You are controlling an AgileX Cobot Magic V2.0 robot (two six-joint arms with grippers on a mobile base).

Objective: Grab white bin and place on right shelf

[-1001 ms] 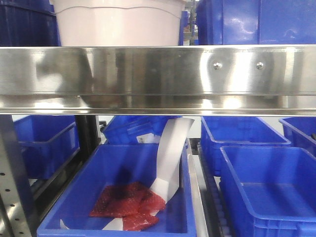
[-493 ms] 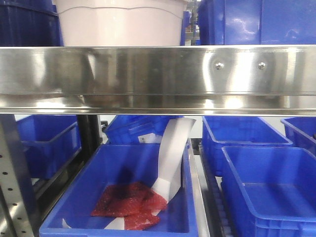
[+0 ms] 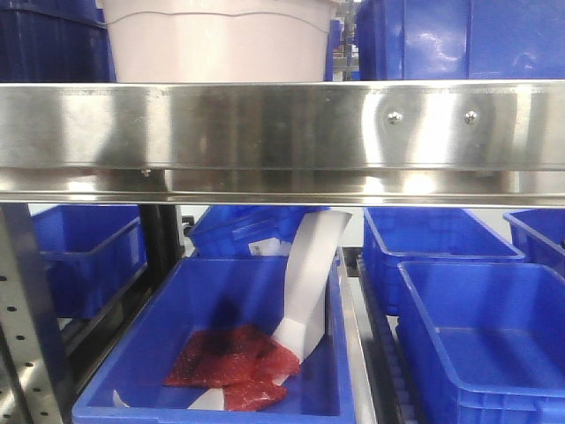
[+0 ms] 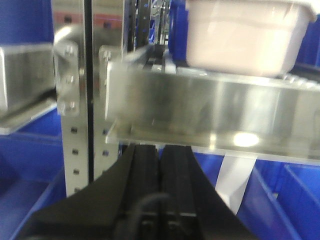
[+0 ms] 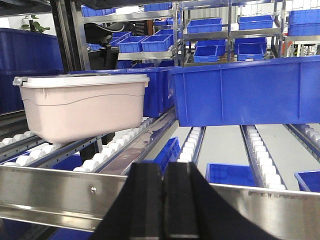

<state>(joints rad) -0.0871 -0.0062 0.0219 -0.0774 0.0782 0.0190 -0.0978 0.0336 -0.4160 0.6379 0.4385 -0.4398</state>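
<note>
The white bin [image 5: 82, 107] is pale pink-white with a wavy line on its side. The shelf rail [image 3: 282, 132] is shiny silver. The other bins [image 3: 481, 340] are bright blue. One blue bin [image 3: 216, 353] holds red packets [image 3: 234, 367] and a white strip [image 3: 309, 283].

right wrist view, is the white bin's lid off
No, the white bin has its flat lid seated on top as it sits on the roller track.
</note>
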